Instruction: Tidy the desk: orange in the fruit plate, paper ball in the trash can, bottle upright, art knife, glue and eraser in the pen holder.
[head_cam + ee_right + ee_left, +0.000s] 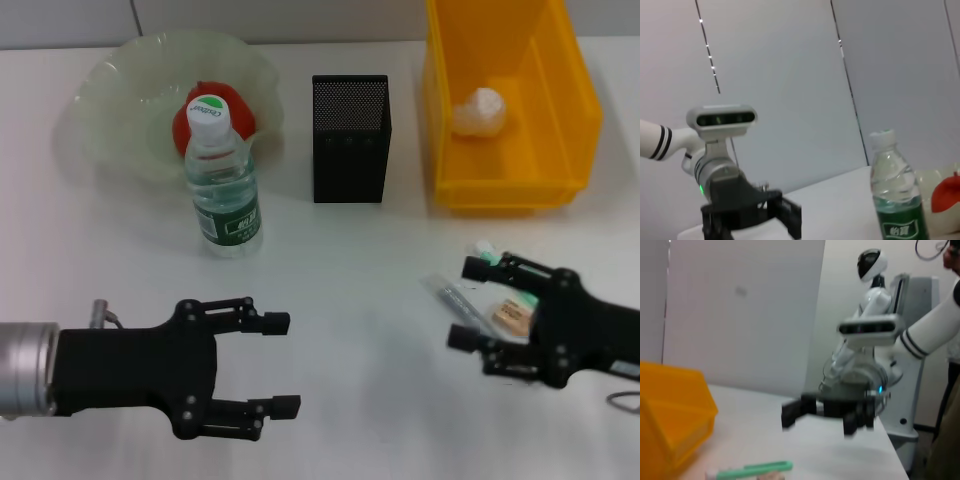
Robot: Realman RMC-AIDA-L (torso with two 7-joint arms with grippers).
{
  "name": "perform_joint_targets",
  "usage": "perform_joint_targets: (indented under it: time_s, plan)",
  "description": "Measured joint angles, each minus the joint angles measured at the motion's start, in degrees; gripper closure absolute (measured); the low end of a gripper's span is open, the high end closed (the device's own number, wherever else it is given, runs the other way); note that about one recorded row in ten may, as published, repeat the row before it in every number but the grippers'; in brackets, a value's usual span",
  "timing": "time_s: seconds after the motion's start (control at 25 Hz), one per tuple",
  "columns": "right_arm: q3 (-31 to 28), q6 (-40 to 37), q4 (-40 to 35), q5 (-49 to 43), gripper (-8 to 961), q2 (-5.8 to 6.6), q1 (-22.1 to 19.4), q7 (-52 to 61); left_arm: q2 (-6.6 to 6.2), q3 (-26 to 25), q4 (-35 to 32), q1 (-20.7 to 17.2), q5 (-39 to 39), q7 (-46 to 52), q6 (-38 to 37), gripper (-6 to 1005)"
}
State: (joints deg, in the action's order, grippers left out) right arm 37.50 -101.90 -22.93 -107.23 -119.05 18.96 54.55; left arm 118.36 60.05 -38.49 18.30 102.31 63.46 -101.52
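The orange [190,112] lies in the pale fruit plate [120,90]. The water bottle [222,180] stands upright in front of it and also shows in the right wrist view [895,200]. The paper ball [482,112] lies in the yellow bin [445,120]. The black mesh pen holder [350,138] stands between them. My right gripper [465,303] is open low over the table, with the tan eraser [510,316] and a clear-grey stick [452,294] between its fingers. A green stick, probably the art knife [490,252], lies by its far finger. My left gripper [283,364] is open and empty.
The left wrist view shows the yellow bin's corner [670,410], the green stick [752,470] and my right gripper [820,417] beyond it. The right wrist view shows my left gripper [755,215] and the orange [945,192]. A loose cable [625,402] lies at the right edge.
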Motion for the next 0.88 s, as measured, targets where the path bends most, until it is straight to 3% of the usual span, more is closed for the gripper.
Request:
perform_joint_targets:
  time_s: [0.16,0.24,0.32,0.44,0.48,0.68,0.88]
  plan:
    - [-1.2,-2.5,-8.2,0.0,122,0.08,-0.6,9.7,0.02,0.1,1.3,0.8,0.3,0.0,0.6,200]
    - [-1.0,-3.8,-16.4,-0.4,122,0.14,-0.7,21.0,0.08,0.1,1.4,1.0,0.3,0.0,1.0,200]
    - [-0.9,-4.2,-18.7,-0.4,122,0.14,-0.7,24.3,0.08,0.1,1.4,1.0,0.3,0.0,1.0,199]
    - [-1.0,-5.9,-28.5,-0.4,122,0.12,-0.1,36.5,0.15,0.1,2.1,1.0,0.4,-0.1,2.0,199]
    - [-1.0,-5.9,-28.5,-0.4,122,0.12,-0.1,36.5,0.15,0.1,2.1,1.0,0.4,-0.1,2.0,199]
    - [-0.7,-5.4,-36.8,-3.7,122,0.05,3.6,51.3,0.21,0.2,2.4,0.9,0.5,-0.4,2.1,200]
    - [1.8,-5.8,-46.6,-10.5,122,0.80,8.4,65.5,0.20,0.2,3.1,1.0,0.5,-0.5,2.5,200]
